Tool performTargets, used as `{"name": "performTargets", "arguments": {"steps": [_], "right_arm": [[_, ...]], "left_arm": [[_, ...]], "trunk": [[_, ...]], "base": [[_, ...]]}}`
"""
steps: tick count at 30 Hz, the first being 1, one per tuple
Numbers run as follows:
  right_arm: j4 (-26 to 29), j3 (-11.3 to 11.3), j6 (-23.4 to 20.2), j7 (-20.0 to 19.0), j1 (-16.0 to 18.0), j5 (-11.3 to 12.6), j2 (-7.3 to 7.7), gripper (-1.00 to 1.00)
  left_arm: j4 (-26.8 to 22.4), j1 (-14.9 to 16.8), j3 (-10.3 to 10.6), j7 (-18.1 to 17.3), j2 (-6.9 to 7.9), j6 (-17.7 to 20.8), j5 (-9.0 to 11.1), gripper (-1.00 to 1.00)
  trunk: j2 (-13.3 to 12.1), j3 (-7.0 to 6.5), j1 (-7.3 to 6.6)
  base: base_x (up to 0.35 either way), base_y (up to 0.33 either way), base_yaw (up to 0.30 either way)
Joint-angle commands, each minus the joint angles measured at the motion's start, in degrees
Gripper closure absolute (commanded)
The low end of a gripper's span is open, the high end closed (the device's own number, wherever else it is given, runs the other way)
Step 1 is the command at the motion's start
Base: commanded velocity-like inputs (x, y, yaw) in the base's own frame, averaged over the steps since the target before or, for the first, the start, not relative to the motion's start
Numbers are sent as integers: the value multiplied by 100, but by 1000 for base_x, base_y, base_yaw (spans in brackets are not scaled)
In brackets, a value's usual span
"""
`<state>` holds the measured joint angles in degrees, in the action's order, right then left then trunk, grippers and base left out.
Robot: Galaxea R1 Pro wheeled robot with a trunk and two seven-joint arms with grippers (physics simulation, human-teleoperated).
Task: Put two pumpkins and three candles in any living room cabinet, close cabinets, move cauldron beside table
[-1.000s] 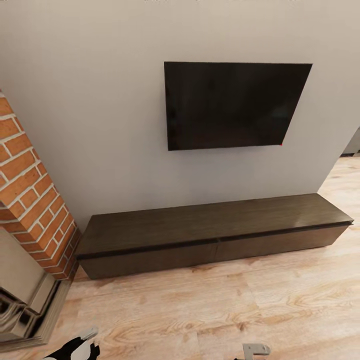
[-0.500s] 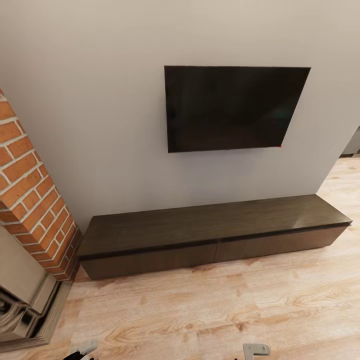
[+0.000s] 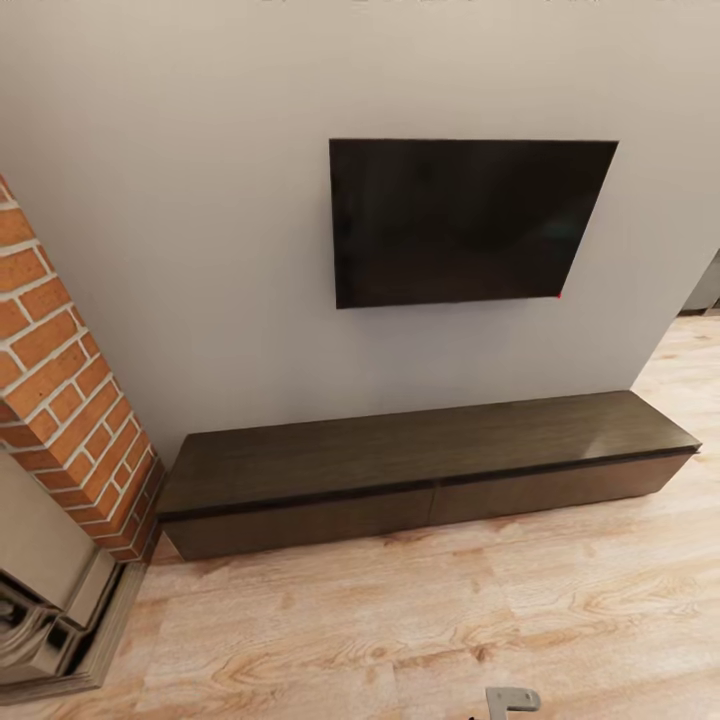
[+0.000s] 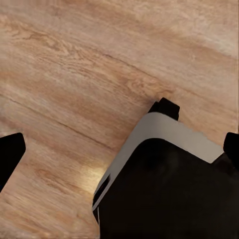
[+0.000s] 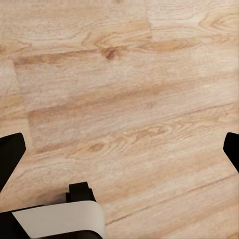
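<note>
Room: pale wood-plank floor (image 3: 400,620) running up to a plain grey wall (image 3: 200,250).
Cabinet (image 3: 420,470): long, low, dark brown, standing against the wall ahead of me; both drawer fronts sit flush, shut.
Television (image 3: 460,220): dark screen fixed to the wall above the cabinet.
Brick column (image 3: 60,400): red, at the cabinet's left end, with a grey fireplace surround (image 3: 50,600) at its foot.
Left end effector (image 4: 119,149): my fingers spread wide, nothing between them, over the floor and my dark, white-edged base (image 4: 169,189).
Right end effector (image 5: 119,149): my fingers likewise spread, holding nothing, above bare planks.
</note>
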<state>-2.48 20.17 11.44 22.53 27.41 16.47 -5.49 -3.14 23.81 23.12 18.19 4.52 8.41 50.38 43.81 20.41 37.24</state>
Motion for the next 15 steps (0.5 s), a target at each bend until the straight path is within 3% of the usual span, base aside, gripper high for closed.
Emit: {"name": "performTargets", "arguments": {"steps": [1,11,15], "right_arm": [[-25,48,43,-1,10,58,-5,-100],[-25,48,43,-3,10,57,-5,-100],[-25,48,46,-3,10,55,-5,-100]], "left_arm": [[-20,-73,68,35,0,39,29,-100],[-20,-696,330,10,-9,35,20,-100],[-20,-830,358,-495,-4,33,15,-100]], "trunk": [[-36,-12,-21],[-437,-192,-241],[-598,-264,-329]], "base": [[0,0,0],[0,0,0],[0,0,0]]}}
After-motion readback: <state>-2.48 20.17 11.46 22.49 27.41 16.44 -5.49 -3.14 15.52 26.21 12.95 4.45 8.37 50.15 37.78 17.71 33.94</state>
